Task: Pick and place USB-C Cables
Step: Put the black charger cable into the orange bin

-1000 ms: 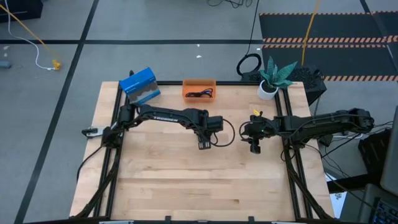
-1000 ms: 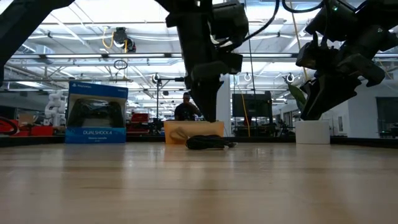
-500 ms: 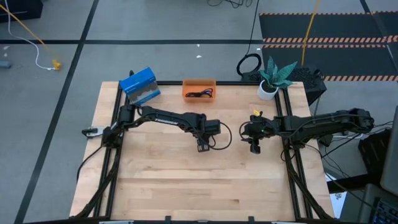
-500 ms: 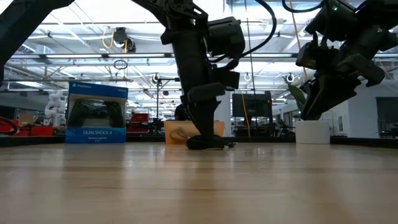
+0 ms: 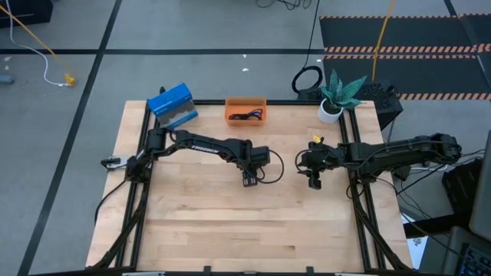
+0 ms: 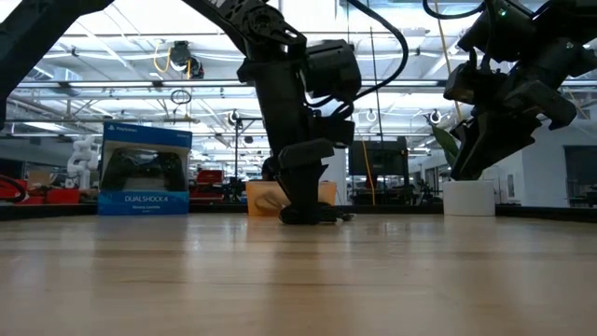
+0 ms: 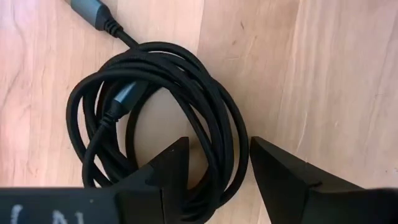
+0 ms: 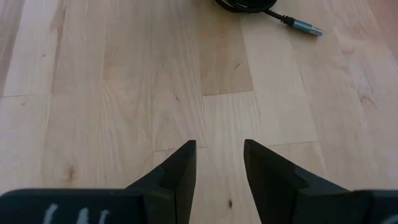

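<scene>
A black USB-C cable [image 7: 155,118] lies flat on the table's middle as a round coil, its grey plugs [image 7: 90,9] showing. My left gripper [image 7: 219,155] is open and points down over it, one finger inside the loop and one outside its side band. In the low view its fingertips [image 6: 308,213] are down at the table. In the high view the left gripper [image 5: 250,181] hides the coil. My right gripper [image 5: 314,181] is open and hangs above bare wood to the right. The right wrist view catches the coil's edge [image 8: 245,5] and a plug [image 8: 305,27]. My left gripper comes from above, pointing down, with its fingers astride the coil's side band [image 7: 221,118], across the strands. Whether the fingers touch the strands, I cannot tell. The coil lies flat on the table.
An orange tray [image 5: 245,102] at the far edge holds other cables. A blue controller box [image 5: 173,106] stands at the far left and a plant in a white pot [image 5: 331,109] at the far right. Bare wood spreads toward the near edge.
My left gripper has come down from above the coil until its fingertips reach the table around the cable, drifting slightly toward the table's left. The coil has stayed where it was. My right arm has kept still.
</scene>
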You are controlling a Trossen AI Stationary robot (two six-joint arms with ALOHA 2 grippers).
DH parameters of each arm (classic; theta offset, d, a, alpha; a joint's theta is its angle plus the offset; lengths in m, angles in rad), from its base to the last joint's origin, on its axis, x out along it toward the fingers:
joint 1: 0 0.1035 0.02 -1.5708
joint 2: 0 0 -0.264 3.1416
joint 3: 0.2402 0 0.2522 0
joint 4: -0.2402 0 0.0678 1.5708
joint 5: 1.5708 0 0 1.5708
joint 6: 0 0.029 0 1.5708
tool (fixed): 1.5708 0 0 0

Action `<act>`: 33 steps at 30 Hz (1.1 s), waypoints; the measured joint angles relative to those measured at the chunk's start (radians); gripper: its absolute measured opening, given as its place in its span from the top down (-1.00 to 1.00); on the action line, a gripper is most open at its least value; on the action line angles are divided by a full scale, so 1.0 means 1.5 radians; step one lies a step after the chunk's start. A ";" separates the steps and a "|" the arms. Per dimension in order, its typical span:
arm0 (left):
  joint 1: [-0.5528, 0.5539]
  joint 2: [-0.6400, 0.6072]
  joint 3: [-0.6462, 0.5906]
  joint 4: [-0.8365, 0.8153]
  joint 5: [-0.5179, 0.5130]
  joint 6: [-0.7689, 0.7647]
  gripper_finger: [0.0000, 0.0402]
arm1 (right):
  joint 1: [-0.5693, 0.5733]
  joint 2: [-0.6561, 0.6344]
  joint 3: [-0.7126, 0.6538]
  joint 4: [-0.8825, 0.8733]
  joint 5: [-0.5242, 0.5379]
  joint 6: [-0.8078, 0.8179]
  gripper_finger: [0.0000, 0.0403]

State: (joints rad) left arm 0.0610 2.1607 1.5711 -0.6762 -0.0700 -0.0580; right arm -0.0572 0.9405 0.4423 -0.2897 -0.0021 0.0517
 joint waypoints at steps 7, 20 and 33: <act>-0.001 0.000 0.000 0.001 0.000 0.001 0.31 | 0.000 0.000 0.000 0.000 0.000 -0.001 0.37; -0.001 0.000 0.042 -0.071 0.000 0.023 0.88 | 0.000 0.000 0.000 0.000 0.000 0.007 0.37; 0.001 0.001 0.254 -0.329 0.002 0.125 0.89 | 0.000 0.000 0.000 0.000 0.000 0.007 0.37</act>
State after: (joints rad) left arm 0.0630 2.1624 1.9521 -1.1690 -0.0677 0.1301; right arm -0.0571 0.9405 0.4423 -0.2896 -0.0017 0.0624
